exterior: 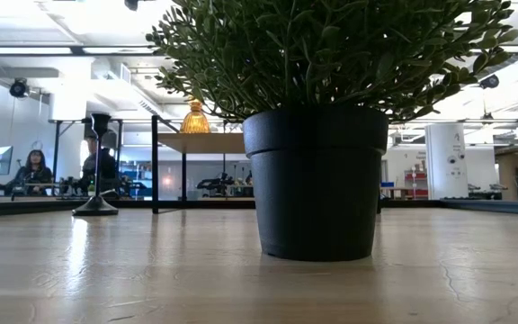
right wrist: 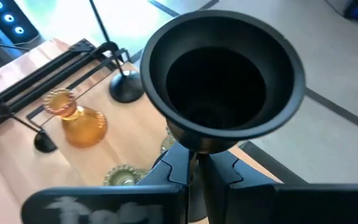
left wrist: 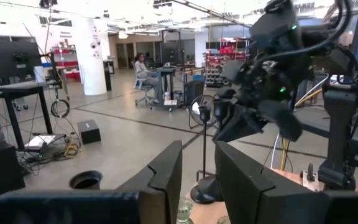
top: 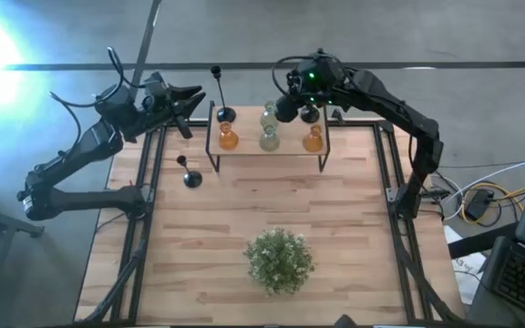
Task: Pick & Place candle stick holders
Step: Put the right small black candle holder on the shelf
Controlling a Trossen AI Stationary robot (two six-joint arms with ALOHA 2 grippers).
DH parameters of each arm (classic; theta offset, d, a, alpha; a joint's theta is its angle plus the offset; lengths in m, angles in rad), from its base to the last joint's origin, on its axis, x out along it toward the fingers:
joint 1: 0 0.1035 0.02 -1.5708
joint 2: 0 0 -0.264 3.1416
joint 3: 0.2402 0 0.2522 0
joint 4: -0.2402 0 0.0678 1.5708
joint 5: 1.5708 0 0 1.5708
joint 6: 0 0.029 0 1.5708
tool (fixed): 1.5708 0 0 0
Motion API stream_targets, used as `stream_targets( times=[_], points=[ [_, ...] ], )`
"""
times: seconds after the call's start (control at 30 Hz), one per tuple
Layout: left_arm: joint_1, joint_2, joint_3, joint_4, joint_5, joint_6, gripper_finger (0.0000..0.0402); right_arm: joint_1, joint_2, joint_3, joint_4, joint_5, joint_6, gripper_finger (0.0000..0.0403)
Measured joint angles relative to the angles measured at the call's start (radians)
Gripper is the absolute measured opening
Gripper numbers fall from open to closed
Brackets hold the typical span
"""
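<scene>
High view, left to right: the left gripper (top: 192, 94) hovers off the desk's (top: 244, 210) far-left corner, jaws parted and holding nothing (the left wrist view confirms an empty gap). One short black holder (top: 190, 176) stands on the desk beside the small raised shelf (top: 267, 146), not yet placed. On the shelf stand a tall black holder (top: 224, 111), an amber glass holder (top: 229, 138), two pale green glass holders (top: 270, 139) one behind the other, a second amber glass holder (top: 313, 138), and a second black holder. The right gripper (top: 306, 107) is above the shelf's far right end, jaws closed on the stem of a black holder (right wrist: 222, 87), cup uppermost, judged to be in transit to the shelf. The bushy plant (top: 280, 259) stands near the desk's front and is not part of the task.

Judged progress: six holders on the shelf, one in the jaws, one waiting on the desk; no others are visible.
</scene>
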Motion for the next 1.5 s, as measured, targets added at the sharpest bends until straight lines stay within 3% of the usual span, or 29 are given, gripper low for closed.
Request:
stream_targets(
  times=[0.4, 0.6, 1.5],
  points=[
    [0.001, -0.005, 0.000, 0.001, -0.001, 0.019, 0.0101, -0.012, 0.006, -0.038, -0.004, 0.055, 0.089, 0.0011],
    [0.001, -0.005, 0.000, 0.001, -0.009, 0.020, 0.0101, 0.038, 0.006, -0.061, 0.001, 0.176, 0.169, 0.0011],
    [0.001, -0.005, 0.000, 0.001, -0.008, 0.019, 0.0101, 0.055, 0.005, -0.244, 0.060, 0.235, 0.257, 0.0011]
  ],
)
